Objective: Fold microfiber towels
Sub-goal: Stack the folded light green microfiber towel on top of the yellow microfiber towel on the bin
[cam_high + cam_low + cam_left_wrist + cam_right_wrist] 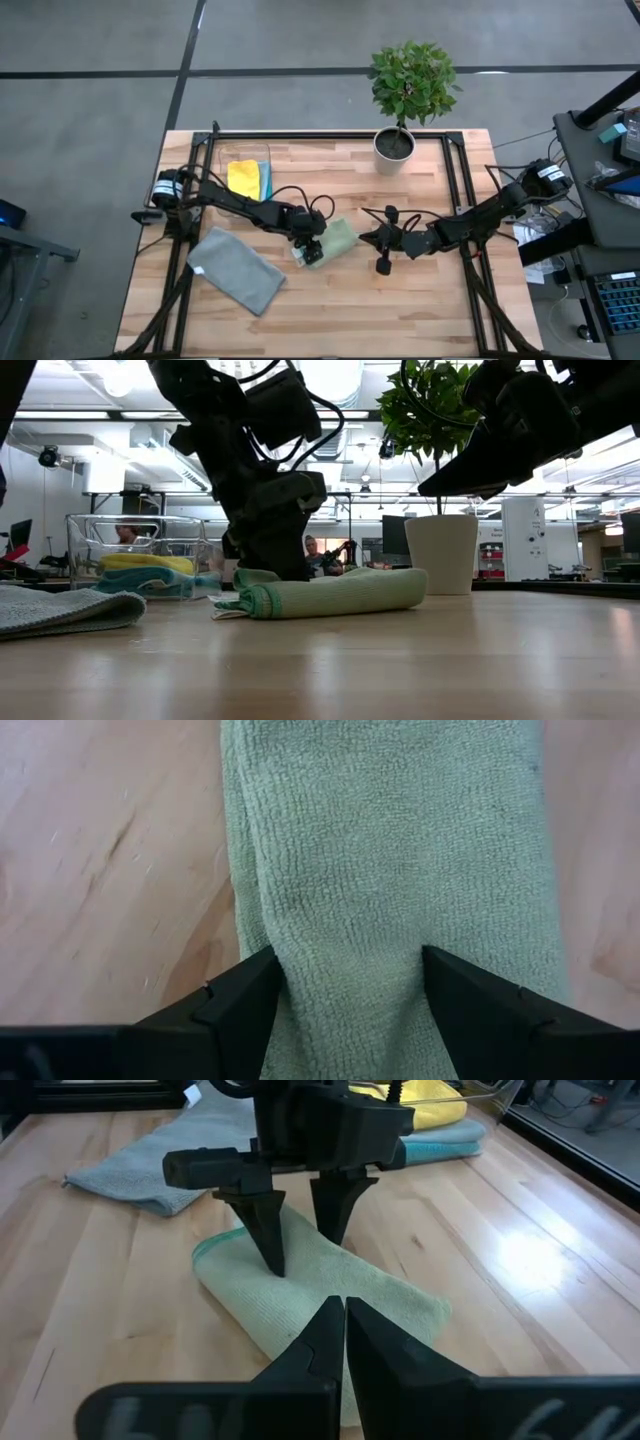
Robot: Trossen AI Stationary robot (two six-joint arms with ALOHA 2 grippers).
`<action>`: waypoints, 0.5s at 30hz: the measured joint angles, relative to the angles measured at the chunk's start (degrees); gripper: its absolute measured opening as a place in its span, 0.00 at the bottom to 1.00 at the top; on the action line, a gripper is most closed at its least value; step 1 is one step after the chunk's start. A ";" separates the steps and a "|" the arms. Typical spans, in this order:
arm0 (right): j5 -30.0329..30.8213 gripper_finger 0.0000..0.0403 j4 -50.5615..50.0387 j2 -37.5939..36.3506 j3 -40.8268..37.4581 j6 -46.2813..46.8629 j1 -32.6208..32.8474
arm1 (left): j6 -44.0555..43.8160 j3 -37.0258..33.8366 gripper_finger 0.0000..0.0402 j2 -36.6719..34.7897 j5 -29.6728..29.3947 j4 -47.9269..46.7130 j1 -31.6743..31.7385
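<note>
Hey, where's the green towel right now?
In the high view the green towel lies folded near the table's middle, under the left hand, whose open fingers straddle it. The grey towel lies to its left, and the shut right hand is to its right.

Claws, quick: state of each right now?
Left claw: open, tips down on the green towel, not closed on it.
Right claw: shut, empty, raised beside the towel.

Left pincer (313, 250) on folded towel (338, 238), right pincer (381, 240) beside.

Potted plant (405, 95) at wooden table (420, 300) far edge; clear bin (90, 530).
</note>
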 joint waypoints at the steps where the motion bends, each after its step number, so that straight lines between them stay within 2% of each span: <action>1: -0.01 0.02 0.00 0.00 0.02 0.00 0.00 | 0.07 0.02 0.57 -0.02 0.08 -0.02 0.09; 11: -0.03 0.02 0.01 0.02 0.04 0.00 0.00 | -0.12 0.98 0.57 -3.17 -0.02 -1.75 1.95; 15: -0.03 0.02 -0.01 0.02 0.04 0.00 0.00 | -0.25 1.14 0.57 -2.88 -0.13 1.08 3.80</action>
